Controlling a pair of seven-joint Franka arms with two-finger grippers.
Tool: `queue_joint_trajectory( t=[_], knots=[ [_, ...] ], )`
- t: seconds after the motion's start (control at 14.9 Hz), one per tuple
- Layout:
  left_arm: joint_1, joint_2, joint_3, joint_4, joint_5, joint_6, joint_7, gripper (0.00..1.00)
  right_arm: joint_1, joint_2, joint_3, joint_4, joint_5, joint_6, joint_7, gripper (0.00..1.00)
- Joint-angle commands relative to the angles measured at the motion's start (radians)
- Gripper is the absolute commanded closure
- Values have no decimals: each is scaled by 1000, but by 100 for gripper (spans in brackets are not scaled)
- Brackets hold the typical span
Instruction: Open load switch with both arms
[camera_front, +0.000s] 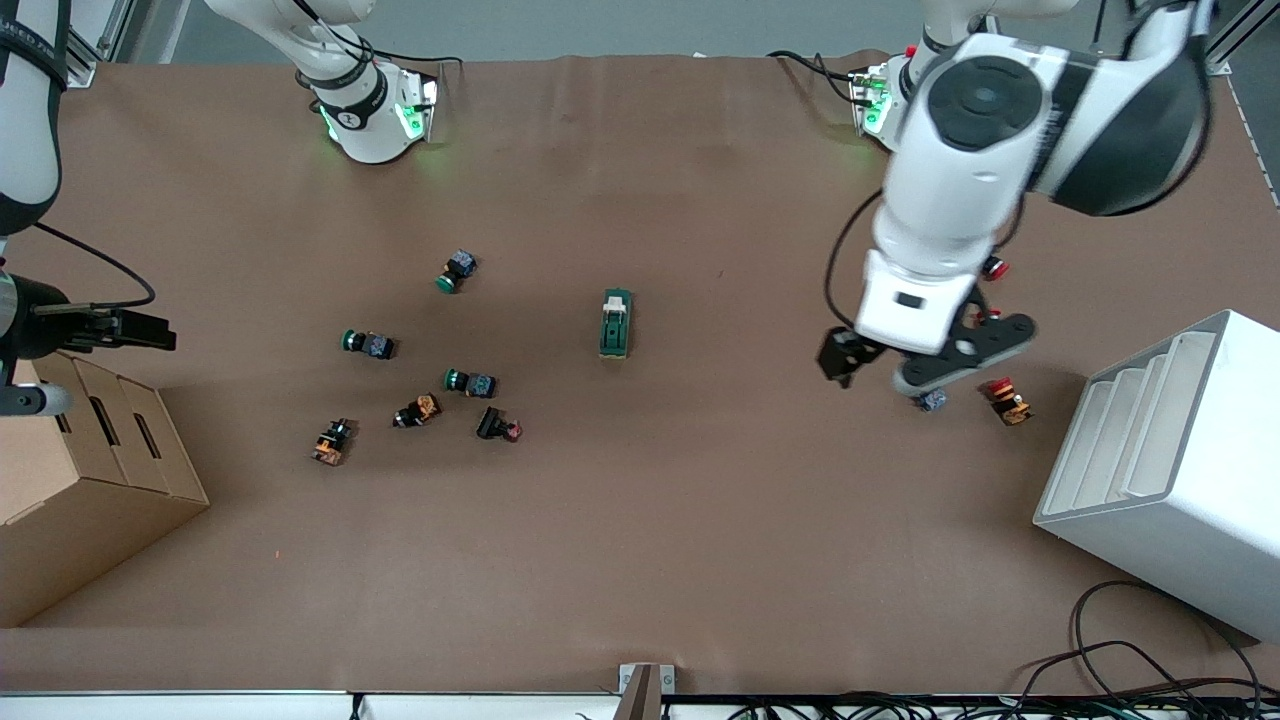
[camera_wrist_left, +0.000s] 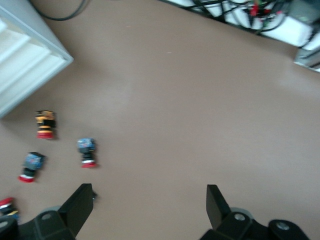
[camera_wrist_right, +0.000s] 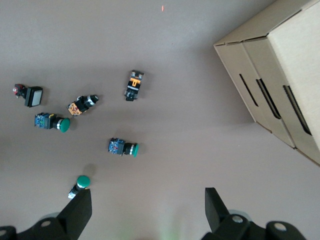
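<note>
now the load switch (camera_front: 615, 323) lies flat on the brown table (camera_front: 640, 560), about in the middle between the two arms' ends, with its white lever piece at the end toward the robots' bases. nothing touches it.

the left gripper (camera_front: 880, 365) is up in the air over the table toward the left arm's end, well apart from the load switch. its fingers (camera_wrist_left: 80, 205) are spread wide and hold nothing; the left wrist view shows only bare table between them. under and beside this gripper lie some red push buttons (camera_front: 1008, 400), near the white rack (camera_front: 1170, 470).

the right gripper (camera_wrist_right: 147, 212) is seen in the front view and the right wrist view. its fingers (camera_wrist_right: 77, 210) are also spread apart and empty. it hangs over the table at the right arm's end, close to the cardboard box (camera_front: 80, 480), and well apart from the load switch. below it lies a group of green push buttons (camera_front: 470, 381) and other small parts, and these lie between the box and the load switch.
</note>
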Motion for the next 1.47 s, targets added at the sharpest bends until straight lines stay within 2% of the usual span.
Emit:
queue_joint_trajectory(
  t=[0.0, 0.13, 0.34, 0.4, 0.54, 0.67, 0.8, 1.07, 1.21, 1.41],
  knots=[
    [41, -39, 1, 12, -28, -57, 116, 0, -8, -48, 15, -5, -4, -34, -6, 0],
    [57, -80, 67, 9, -74, -84, 211, 0, 16, -77, 15, -13, -16, -37, 0, 0],
    [168, -139, 99, 3, -244, -104, 413, 0, 33, -101, 9, -18, -15, -66, 8, 0],
    [169, -153, 145, 2, -282, -113, 472, 0, 29, -103, 8, -18, -12, -66, 8, 0],
    [163, -174, 219, 2, -327, -178, 555, 0, 13, -126, 8, -39, -2, -65, 8, 0],
    [165, -202, 260, -1, -326, -230, 665, 0, 15, -161, 8, -79, -2, -53, 8, 0],
    [166, -252, 264, -41, -316, -253, 712, 0, 15, -195, 8, -109, -2, -54, 8, 0],
    [156, -384, 264, -196, -318, -242, 719, 0, 16, -328, 9, -250, -2, -8, 7, 0],
    [114, -413, 264, -227, -316, -241, 727, 0, 16, -387, 9, -306, -2, 6, 7, 0],
    [96, -433, 258, -244, -315, -244, 729, 0, 18, -420, 12, -314, -1, 0, 8, 0]
  ],
)
